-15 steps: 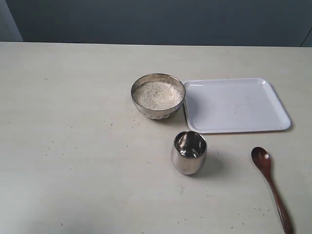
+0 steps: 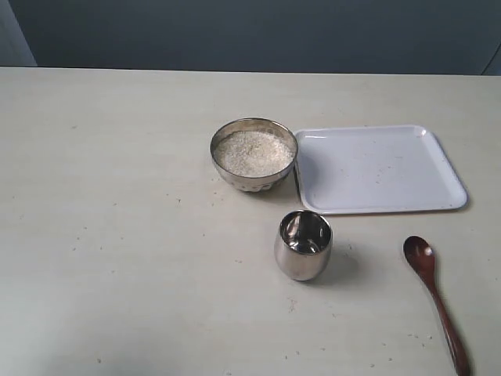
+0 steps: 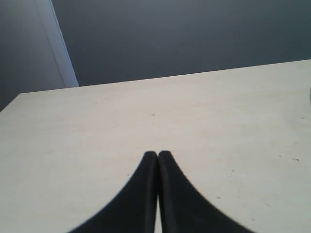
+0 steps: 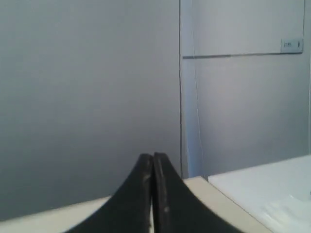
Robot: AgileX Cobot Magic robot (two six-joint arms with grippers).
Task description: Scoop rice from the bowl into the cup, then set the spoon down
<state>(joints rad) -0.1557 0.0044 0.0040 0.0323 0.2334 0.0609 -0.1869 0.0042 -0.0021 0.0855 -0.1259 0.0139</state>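
The silver bowl (image 2: 254, 153) stands mid-table, filled with pale rice (image 2: 254, 152). In front of it, slightly to the right, sits the shiny steel cup (image 2: 303, 244), upright. The dark wooden spoon (image 2: 435, 298) lies flat at the front right, head toward the back. Neither arm shows in the exterior view. My left gripper (image 3: 157, 154) is shut with nothing in it, over bare tabletop. My right gripper (image 4: 152, 156) is also shut and holds nothing; it faces a grey wall past the table's edge.
A white tray (image 2: 438, 168) lies right of the bowl, touching distance from it, with a few specks on it; a pale stretch of floor shows in the right wrist view. The beige table (image 2: 117, 235) stretches wide to the left.
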